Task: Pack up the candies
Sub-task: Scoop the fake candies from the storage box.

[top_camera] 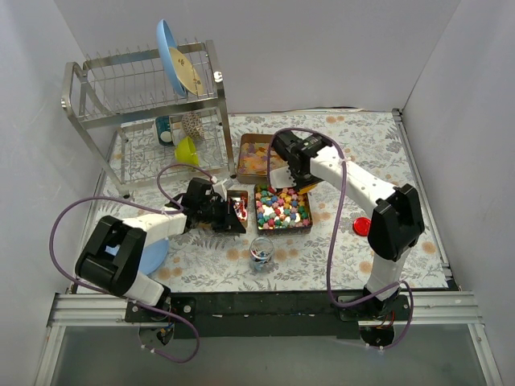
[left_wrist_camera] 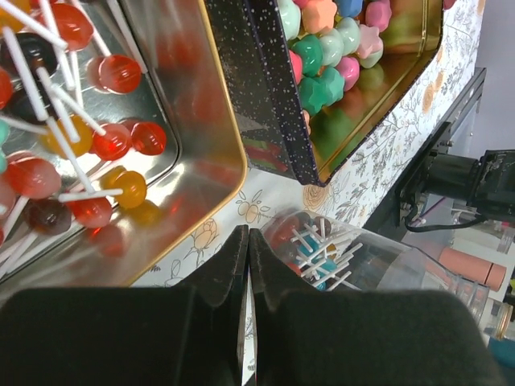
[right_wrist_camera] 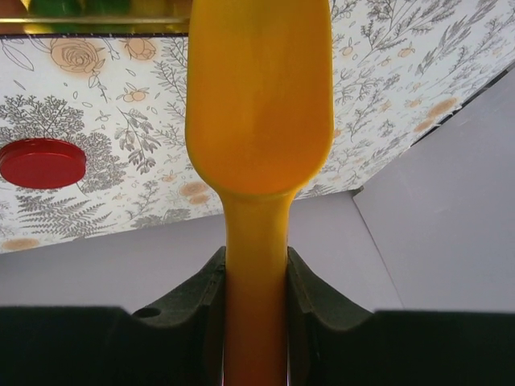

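Observation:
Three open tins hold the candies: pale orange-yellow pieces (top_camera: 256,158), multicoloured nuggets (top_camera: 282,207) and lollipops with white sticks (top_camera: 239,209). In the left wrist view the lollipops (left_wrist_camera: 105,138) lie in a shiny tin (left_wrist_camera: 211,121), with the nuggets (left_wrist_camera: 330,50) beyond. A clear jar (top_camera: 260,251) holding a few lollipops stands in front of the tins and also shows in the left wrist view (left_wrist_camera: 354,256). My left gripper (top_camera: 229,215) (left_wrist_camera: 248,233) is shut and empty, low between the lollipop tin and the jar. My right gripper (top_camera: 291,173) (right_wrist_camera: 256,261) is shut on the handle of an orange scoop (right_wrist_camera: 257,96) above the nugget tin's far edge.
A red lid (top_camera: 362,224) (right_wrist_camera: 42,162) lies on the floral cloth right of the tins. A metal dish rack (top_camera: 145,121) with a blue plate (top_camera: 171,56) and cups stands at the back left. A light blue bowl (top_camera: 151,253) sits under my left arm.

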You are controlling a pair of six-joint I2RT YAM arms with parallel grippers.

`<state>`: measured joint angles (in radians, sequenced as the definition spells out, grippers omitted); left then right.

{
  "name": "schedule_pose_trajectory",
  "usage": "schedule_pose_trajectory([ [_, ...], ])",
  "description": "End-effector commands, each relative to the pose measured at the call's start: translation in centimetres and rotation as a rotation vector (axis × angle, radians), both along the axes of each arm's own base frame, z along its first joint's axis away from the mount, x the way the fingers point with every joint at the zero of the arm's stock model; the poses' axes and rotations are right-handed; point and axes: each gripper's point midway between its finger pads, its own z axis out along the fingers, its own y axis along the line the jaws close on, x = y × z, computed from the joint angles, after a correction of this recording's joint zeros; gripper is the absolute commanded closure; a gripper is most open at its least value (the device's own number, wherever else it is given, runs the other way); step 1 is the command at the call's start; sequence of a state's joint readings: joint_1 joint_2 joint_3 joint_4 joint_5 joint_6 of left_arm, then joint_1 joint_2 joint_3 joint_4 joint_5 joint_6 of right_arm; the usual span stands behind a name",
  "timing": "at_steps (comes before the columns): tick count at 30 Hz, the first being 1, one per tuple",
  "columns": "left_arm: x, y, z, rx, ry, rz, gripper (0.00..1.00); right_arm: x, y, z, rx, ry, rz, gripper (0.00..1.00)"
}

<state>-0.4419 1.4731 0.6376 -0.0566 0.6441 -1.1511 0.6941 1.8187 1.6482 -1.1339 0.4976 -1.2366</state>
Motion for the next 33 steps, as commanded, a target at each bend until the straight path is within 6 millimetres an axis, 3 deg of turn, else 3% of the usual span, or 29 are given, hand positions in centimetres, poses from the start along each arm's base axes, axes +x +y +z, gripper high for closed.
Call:
schedule_pose_trajectory([
  [1,0.4,-1.3,0.8,-0.073,-0.045,-0.038,1.0,0.4,-1.1,0.6,-0.236,-0.032,0.188,0.99],
  [7,0.7,-2.3,0.9,-0.115,-0.061,-0.06,1.0,-2.4,1.0,-1.6,-0.225,0.034,0.235,0.99],
  [12,0.7,-2.3,1.0,-0.111,-0.071,-0.063,1.0,-4.4,4.9,-0.9,-0.125,0.057,0.253,0.99],
  [14,0.8,-2.3,1.3,-0.111,-0.082,-0.063,1.0,-4.6,5.2,-0.4,-0.126,0.057,0.256,0.99],
  [16,0.9,-2.2,1.4,-0.102,-0.086,-0.056,1.0,-4.4,5.0,0.1,-0.123,0.041,0.258,0.99],
  [25,0.5,-1.7,1.5,-0.088,-0.102,-0.058,1.0,-3.0,0.5,1.6,-0.181,0.007,0.241,0.99],
  [33,0.6,-1.9,1.6,-0.096,-0.1,-0.053,1.0,-2.9,-1.1,2.2,-0.302,0.008,0.35,0.99],
])
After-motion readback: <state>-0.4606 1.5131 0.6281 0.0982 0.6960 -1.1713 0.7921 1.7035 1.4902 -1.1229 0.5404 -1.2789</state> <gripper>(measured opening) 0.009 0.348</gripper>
